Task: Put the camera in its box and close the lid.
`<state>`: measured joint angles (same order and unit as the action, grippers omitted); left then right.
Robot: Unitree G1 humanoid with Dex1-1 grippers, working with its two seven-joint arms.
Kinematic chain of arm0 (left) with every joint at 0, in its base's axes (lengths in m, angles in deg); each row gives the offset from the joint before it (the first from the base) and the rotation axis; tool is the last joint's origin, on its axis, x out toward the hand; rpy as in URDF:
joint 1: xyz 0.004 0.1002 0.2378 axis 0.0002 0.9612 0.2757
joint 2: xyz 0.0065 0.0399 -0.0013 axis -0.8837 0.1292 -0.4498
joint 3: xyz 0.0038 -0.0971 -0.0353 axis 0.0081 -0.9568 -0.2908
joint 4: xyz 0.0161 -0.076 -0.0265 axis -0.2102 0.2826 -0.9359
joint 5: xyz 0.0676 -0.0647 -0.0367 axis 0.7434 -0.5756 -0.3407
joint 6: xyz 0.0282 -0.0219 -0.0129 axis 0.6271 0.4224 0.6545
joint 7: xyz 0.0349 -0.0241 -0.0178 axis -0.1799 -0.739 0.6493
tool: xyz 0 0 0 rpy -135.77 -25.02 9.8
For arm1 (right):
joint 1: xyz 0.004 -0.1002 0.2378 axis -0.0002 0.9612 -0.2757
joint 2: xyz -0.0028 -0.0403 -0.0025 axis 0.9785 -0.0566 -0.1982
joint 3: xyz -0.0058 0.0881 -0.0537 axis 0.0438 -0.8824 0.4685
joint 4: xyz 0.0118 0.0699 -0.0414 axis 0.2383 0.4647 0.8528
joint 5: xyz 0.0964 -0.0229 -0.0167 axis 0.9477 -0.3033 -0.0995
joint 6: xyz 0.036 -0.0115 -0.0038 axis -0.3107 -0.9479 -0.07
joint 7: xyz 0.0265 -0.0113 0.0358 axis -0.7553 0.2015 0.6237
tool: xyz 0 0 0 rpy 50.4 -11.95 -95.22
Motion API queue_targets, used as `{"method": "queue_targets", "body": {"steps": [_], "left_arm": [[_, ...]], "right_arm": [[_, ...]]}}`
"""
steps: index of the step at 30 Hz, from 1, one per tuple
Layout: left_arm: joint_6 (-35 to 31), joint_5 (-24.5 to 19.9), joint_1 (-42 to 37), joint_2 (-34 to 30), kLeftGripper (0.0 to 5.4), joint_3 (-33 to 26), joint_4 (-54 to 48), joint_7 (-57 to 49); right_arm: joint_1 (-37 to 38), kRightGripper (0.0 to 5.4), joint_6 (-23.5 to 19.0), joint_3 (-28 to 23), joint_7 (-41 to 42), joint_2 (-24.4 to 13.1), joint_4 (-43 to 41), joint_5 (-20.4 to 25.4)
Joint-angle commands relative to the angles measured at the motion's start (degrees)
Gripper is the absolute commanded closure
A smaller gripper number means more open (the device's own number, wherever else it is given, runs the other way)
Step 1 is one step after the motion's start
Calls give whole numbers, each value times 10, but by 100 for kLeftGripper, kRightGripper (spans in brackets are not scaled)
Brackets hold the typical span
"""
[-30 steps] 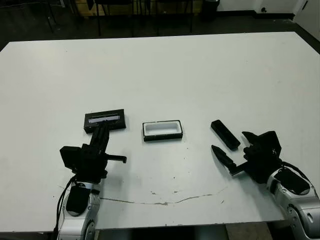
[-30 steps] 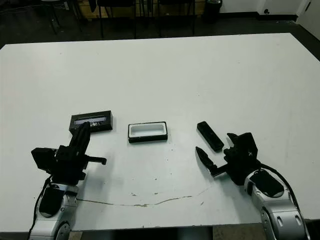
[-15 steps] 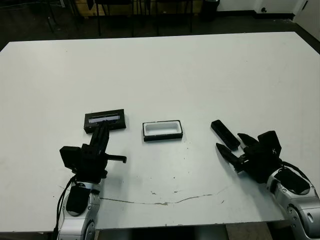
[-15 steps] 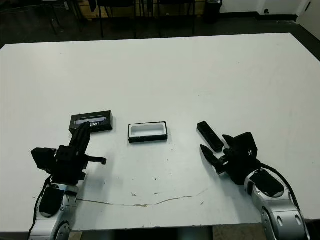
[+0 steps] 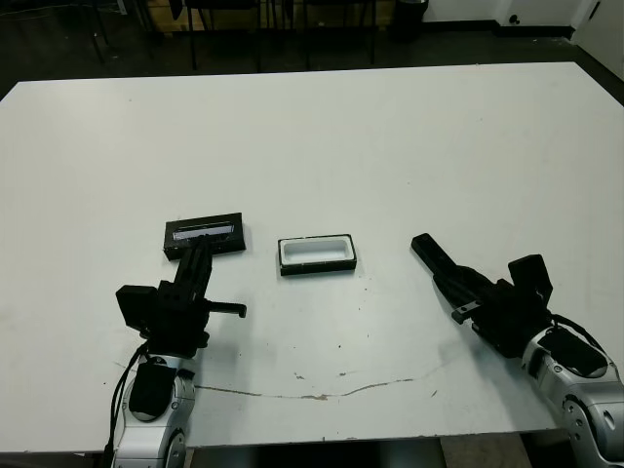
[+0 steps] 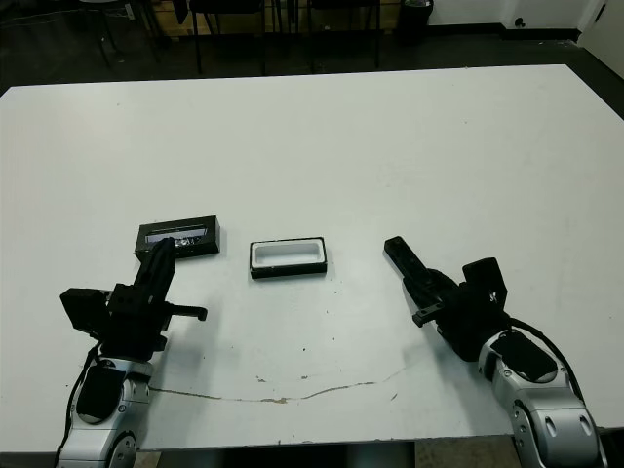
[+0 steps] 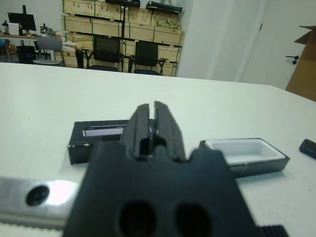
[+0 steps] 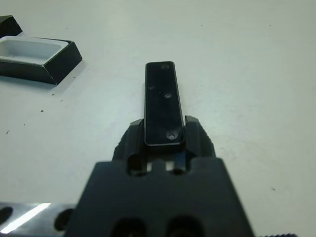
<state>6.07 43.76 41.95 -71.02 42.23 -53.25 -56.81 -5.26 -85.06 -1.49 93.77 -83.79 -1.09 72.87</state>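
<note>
Gripping the near end of the camera [image 8: 163, 103], the right gripper [image 8: 164, 136] is sitting w/ one of its fingers [image 8: 132, 139] on each side of the slim black bar, closed against its long edges. Far end of the camera is sticking out ahead of the fingertips, pointing toward the middle of the desk [image 5: 390, 146]; can't tell whether that end is resting on the surface or slightly off it. In the head views the camera [image 5: 435, 260] is lying right of the box [image 5: 317, 254], near it but not touching, angled away from the robot & toward its left.

The box is sitting open near the desk's centre front, white lining facing up, nothing visible inside. The lid [image 5: 204, 235] is lying flat to the box's left, apart from it, pale strip showing across its top face.

The left gripper [image 7: 153, 122] is hovering just on the near side of the lid, fingers pressed nearly together w/ only a thin slit between them, holding nothing. Its fingertips are pointing at the lid's near edge.
</note>
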Motion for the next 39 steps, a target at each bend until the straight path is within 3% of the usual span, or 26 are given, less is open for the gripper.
{"method": "queue_targets", "body": {"steps": [1,5,12,18,19,25,31,34,39], "left_arm": [[-10,1,6,-5,540,-2,2,-2],[-14,2,6,-5,540,-1,0,-4],[-10,4,6,-2,540,0,3,-4],[2,5,10,1,540,3,8,-2],[2,6,11,1,540,4,8,-3],[2,5,15,4,540,5,8,-5],[-1,8,14,2,540,4,1,-8],[-4,13,12,-3,540,4,-3,-9],[-13,5,9,-3,540,4,-7,-8]], "right_arm": [[0,485,1,-2,-4,0,8,-8],[-12,485,22,-9,-10,0,7,-16],[-121,485,-119,-58,-49,0,-57,60],[-262,485,-154,-64,15,-9,24,139],[-278,485,-145,-55,29,-14,39,136],[-368,485,17,34,179,-33,182,57],[-467,485,99,129,328,-49,288,-15],[-513,486,118,177,396,-58,331,-56],[-566,486,164,221,486,-51,422,-99]]}}
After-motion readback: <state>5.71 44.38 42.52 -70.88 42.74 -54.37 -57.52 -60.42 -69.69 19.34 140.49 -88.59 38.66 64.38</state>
